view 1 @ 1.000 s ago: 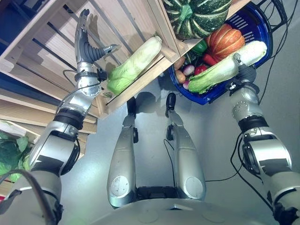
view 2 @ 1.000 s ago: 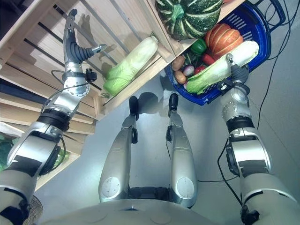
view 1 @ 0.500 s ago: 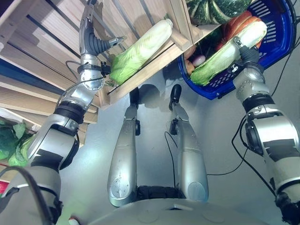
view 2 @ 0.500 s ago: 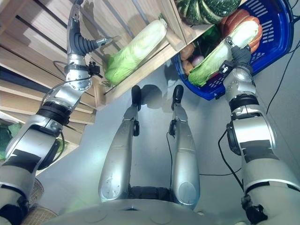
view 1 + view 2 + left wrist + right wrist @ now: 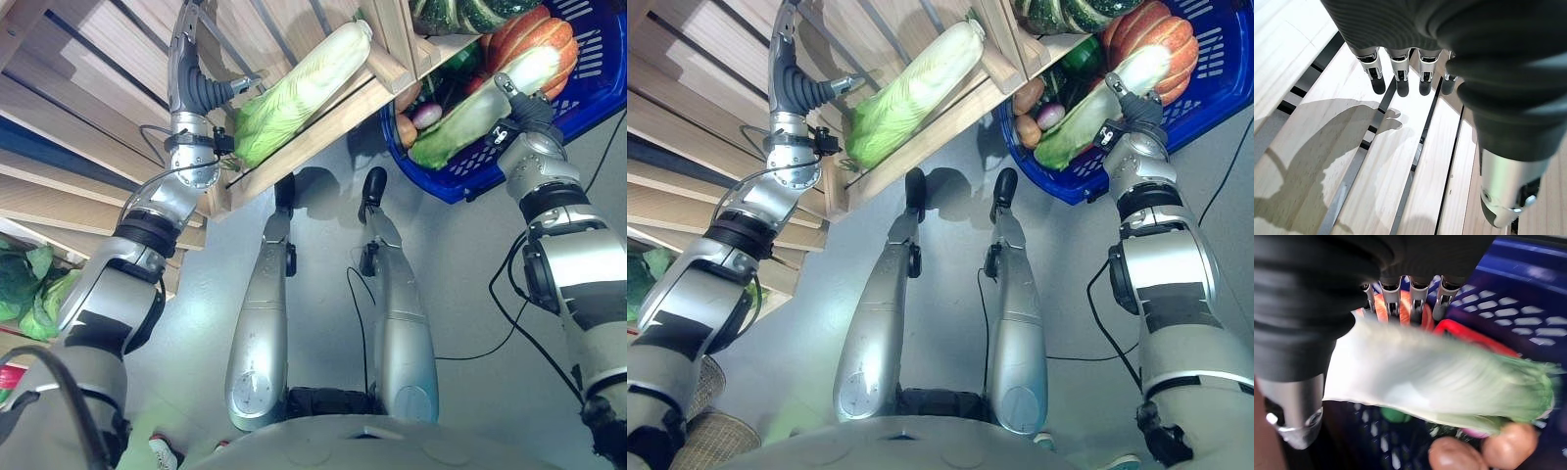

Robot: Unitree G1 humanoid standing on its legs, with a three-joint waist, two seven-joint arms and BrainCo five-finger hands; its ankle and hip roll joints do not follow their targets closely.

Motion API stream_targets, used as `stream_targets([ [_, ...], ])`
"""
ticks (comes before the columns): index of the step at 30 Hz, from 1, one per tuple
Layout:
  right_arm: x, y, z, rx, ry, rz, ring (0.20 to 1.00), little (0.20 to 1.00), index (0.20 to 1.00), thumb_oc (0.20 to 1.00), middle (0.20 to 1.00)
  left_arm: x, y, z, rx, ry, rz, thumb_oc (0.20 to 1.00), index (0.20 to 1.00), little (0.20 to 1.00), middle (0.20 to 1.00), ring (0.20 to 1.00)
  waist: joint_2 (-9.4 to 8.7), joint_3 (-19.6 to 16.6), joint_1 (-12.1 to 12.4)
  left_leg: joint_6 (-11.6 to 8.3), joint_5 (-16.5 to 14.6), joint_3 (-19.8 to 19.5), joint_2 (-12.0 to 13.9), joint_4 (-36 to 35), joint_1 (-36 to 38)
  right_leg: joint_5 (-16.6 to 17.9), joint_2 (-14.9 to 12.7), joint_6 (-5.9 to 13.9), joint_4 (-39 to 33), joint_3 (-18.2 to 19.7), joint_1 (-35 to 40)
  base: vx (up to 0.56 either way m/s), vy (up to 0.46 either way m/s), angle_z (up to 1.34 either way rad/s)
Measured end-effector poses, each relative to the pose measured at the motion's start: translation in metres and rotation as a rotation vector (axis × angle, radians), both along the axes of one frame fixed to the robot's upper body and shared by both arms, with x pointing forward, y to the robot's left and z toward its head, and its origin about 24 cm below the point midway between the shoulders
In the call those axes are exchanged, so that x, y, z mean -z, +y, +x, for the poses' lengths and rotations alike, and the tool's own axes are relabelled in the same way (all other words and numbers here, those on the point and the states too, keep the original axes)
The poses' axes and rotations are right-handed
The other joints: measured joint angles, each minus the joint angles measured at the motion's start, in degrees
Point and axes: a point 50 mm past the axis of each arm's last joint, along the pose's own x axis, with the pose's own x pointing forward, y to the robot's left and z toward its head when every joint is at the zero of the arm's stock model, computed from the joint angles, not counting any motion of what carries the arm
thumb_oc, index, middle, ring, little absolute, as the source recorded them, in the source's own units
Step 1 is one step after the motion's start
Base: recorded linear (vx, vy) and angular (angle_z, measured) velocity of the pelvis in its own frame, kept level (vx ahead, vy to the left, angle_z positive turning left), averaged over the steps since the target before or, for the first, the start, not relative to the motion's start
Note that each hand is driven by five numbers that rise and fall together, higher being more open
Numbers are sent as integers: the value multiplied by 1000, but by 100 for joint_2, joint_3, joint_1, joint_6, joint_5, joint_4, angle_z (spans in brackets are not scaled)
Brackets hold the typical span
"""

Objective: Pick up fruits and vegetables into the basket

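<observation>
— What were our fingers doing?

— The right hand (image 5: 1298, 333) had its thumb over the top of a napa cabbage (image 5: 470, 103), fingers beneath, so we carried it pinched across the white stalk end. We held it above the blue basket (image 5: 598, 88) because, as we judged, it was about to be lowered in beside the orange pumpkin (image 5: 524, 39), the potatoes (image 5: 1484, 453) and the red pepper (image 5: 1469, 338).

— And the left hand (image 5: 191, 83)?

— Its fingers (image 5: 1400, 81) were straight and apart, holding nothing, just over the slats of the wooden crate (image 5: 1312, 142). A second napa cabbage (image 5: 299, 93) lay in that crate near our thumb, likely our next pick.

— The surroundings?

— A grey floor (image 5: 460, 284), and stacked wooden crates on our left, one with leafy greens (image 5: 29, 294).
</observation>
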Motion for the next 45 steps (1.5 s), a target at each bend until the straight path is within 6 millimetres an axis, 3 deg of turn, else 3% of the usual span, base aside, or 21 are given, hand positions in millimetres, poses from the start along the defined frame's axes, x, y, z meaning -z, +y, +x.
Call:
stream_targets([
  [12, 1, 0, 0, 0, 4, -1, 1000, 1000, 1000, 1000, 1000, 0, 0, 0, 4, 4, 1, 1000, 1000, 1000, 1000, 1000, 1, 1, 6, -14, -10, 0, 1, 3, -7, 0, 2, 0, 0, 4, -8, 0, 0, 0],
  [23, -5, -3, -1, 38, -59, -20, 1000, 1000, 1000, 1000, 1000, 8, -4, 3, 92, 116, -2, 1000, 1000, 1000, 1000, 1000, 1, 1, 12, 24, 18, 7, 0, 10, 9, 3, 9, -1, -4, -17, 28, -1, 3, 0],
  [29, -10, -11, -7, 142, -160, -64, 1000, 1000, 1000, 1000, 1000, 24, -6, 1, 150, 220, 15, 1000, 1000, 1000, 1000, 1000, 1, 1, -2, 27, 16, -11, 3, -7, 196, 23, 24, -13, -98, -50, 264, -4, 16, 0],
  [37, 4, -22, -31, 311, -304, -150, 1000, 1000, 1000, 1000, 1000, 53, 3, -4, 174, 406, 29, 1000, 1000, 1000, 1000, 1000, 0, 0, -182, 23, -48, 25, 9, -53, 441, 36, 42, 10, -243, -33, 542, 7, 47, -2],
  [45, 23, -33, -45, 428, -279, -144, 1000, 1000, 1000, 1000, 1000, 68, 0, -4, 183, 501, 81, 1000, 1000, 1000, 1000, 1000, -2, 1, -343, 49, -35, 105, 44, -204, 526, 75, 96, 15, -430, 22, 602, -4, 17, -5],
])
